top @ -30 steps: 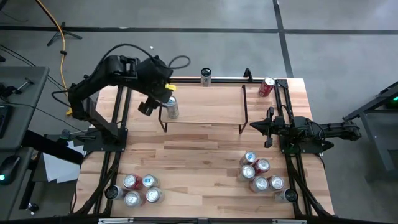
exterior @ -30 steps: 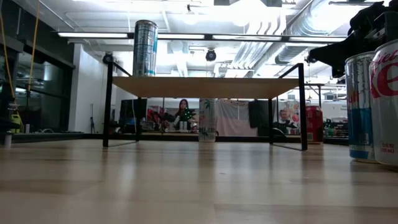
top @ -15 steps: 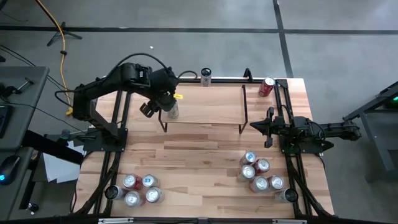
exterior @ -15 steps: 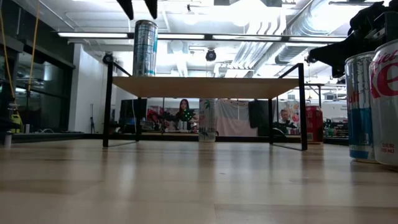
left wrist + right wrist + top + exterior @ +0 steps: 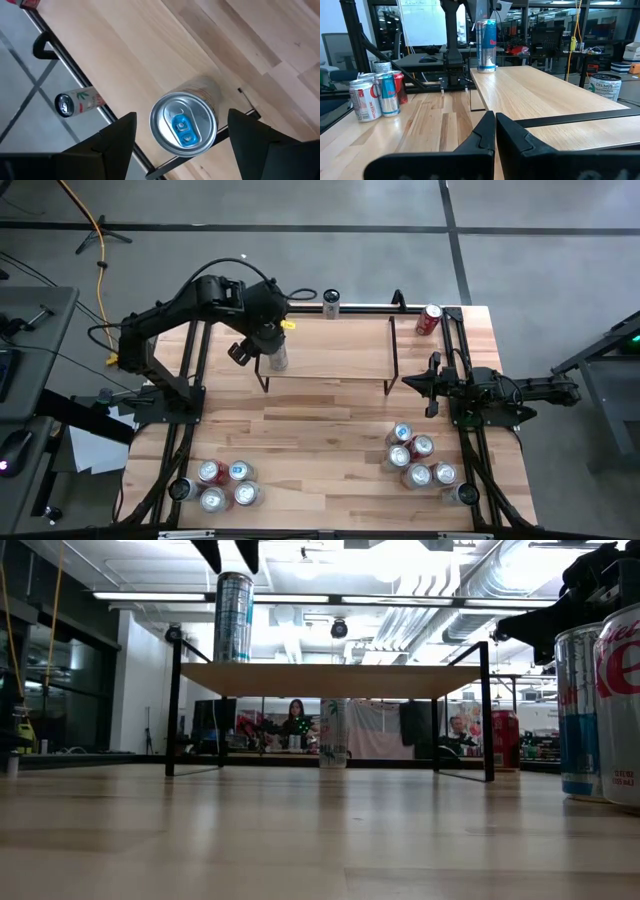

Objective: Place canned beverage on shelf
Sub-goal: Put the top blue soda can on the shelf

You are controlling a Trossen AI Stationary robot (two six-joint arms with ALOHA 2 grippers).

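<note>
Left wrist view looks straight down between the left gripper's (image 5: 182, 145) two dark fingers, which stand apart with clear gaps on either side of the can (image 5: 184, 125) below them, so nothing is clamped. The low view agrees: the fingertips hang just above the can's rim, not touching it. That spread, centred stance is what one would expect of a hand that sets a can down upright and lets go without tipping it.

The can stands upright on the shelf (image 5: 340, 350), near its left end and close to the front edge, where the black rod leg drops away. Placing it at one end leaves the rest of the plank free, likely for more cans.

Farther out, a pale can (image 5: 331, 303) stands on the tabletop's (image 5: 330, 430) far edge behind the shelf, and a red can (image 5: 429, 319) stands at the far right corner. Two clusters of cans wait at the near edge, one left (image 5: 222, 484), one right (image 5: 422, 463), within reach of each arm.

The right gripper (image 5: 495, 131) hovers beside the shelf's right end, fingers pressed together and holding nothing, parked out of the way.
</note>
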